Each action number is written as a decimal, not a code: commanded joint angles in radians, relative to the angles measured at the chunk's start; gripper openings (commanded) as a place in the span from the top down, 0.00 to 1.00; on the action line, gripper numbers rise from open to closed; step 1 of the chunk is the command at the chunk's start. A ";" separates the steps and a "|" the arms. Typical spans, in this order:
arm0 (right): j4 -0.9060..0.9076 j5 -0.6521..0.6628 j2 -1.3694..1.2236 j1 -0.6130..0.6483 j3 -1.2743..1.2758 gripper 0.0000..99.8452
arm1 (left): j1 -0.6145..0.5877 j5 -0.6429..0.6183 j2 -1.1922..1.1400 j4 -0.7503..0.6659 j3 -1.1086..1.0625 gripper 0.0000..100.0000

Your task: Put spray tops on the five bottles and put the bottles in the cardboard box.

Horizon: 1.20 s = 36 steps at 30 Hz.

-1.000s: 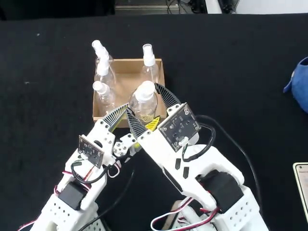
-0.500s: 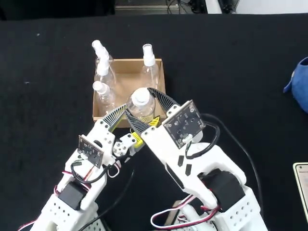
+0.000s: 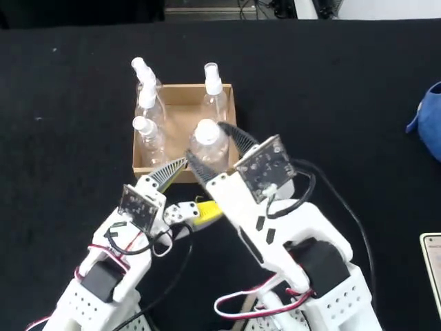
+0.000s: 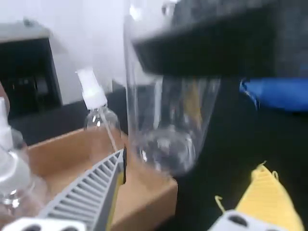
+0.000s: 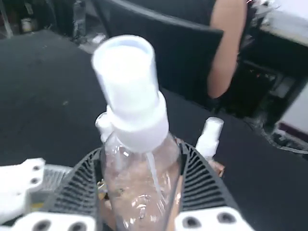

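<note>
The right gripper (image 3: 218, 152) is closed around a clear plastic bottle (image 3: 207, 143), its two dark ribbed fingers (image 5: 81, 188) pressed against opposite sides of the body just under the shoulder. The bottle stands upright in that hold, and a white spray top (image 5: 131, 91) is seated on its neck. From above, the bottle sits over the near right corner of the cardboard box (image 3: 180, 110). In the left wrist view its base looks to be just above the box's near wall, though the blur there makes it hard to say whether it touches the cardboard. The left gripper (image 3: 194, 189) sits beside the near wall of the box with its jaws spread wide and nothing between them. Its grey ribbed finger (image 4: 89, 189) points at the near wall, and its yellow finger (image 4: 263, 193) angles off toward the right arm. Four other bottles already stand in the box, each wearing a white spray top. Three are lined along the left wall: a far one (image 3: 145, 77), a middle one (image 3: 149, 105) and a near one (image 3: 149, 136). The fourth (image 3: 214, 88) stands in the far right corner. The box rests on a black table (image 3: 331, 89), and a blue object (image 3: 428, 128) lies at the table's right edge, well apart from the box.
</note>
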<state>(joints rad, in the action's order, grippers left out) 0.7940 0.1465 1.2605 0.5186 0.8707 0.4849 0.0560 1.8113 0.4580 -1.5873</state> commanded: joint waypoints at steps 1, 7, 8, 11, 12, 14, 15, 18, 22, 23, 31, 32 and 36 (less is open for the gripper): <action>-0.083 -0.002 -0.004 -0.068 -0.024 0.99 | -0.008 0.000 0.015 0.239 0.179 0.74; -0.184 -0.002 -0.058 -0.083 0.041 0.99 | 0.002 0.000 0.014 0.430 0.259 0.77; -0.204 -0.002 -0.077 -0.089 0.047 0.99 | 0.002 0.000 0.014 0.431 0.255 0.82; -0.264 -0.002 -0.137 -0.110 0.056 0.99 | 0.002 0.000 0.014 0.425 0.229 0.97; -0.279 -0.002 -0.159 -0.118 0.056 0.99 | 0.002 0.000 0.014 0.425 0.219 0.93; -0.298 -0.002 -0.200 -0.133 0.059 0.99 | -0.001 0.000 0.014 0.407 0.185 0.95; -0.310 -0.002 -0.222 -0.141 0.070 0.99 | -0.005 0.000 0.014 0.382 0.162 0.98; -0.416 -0.003 -0.278 -0.149 0.140 0.99 | -0.002 0.000 0.014 0.319 0.081 0.97; -0.609 -0.003 -0.309 -0.150 0.271 0.99 | 0.002 0.000 0.014 0.241 0.005 0.97; -0.643 -0.003 -0.309 -0.150 0.297 0.99 | 0.002 0.000 0.014 0.226 -0.004 0.97; -0.684 -0.216 -0.315 -0.219 0.334 0.99 | 0.002 0.000 0.014 0.209 -0.015 0.97; -0.684 -0.236 -0.317 -0.227 0.337 0.99 | 0.002 0.000 0.014 0.209 -0.016 0.97; -0.712 -0.216 -0.317 -0.227 0.375 0.99 | 0.002 0.000 0.014 0.209 -0.015 0.97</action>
<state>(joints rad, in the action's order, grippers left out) 0.1358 -0.0698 0.9459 0.3115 1.2436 0.4849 0.0560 1.8159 0.6897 -1.6149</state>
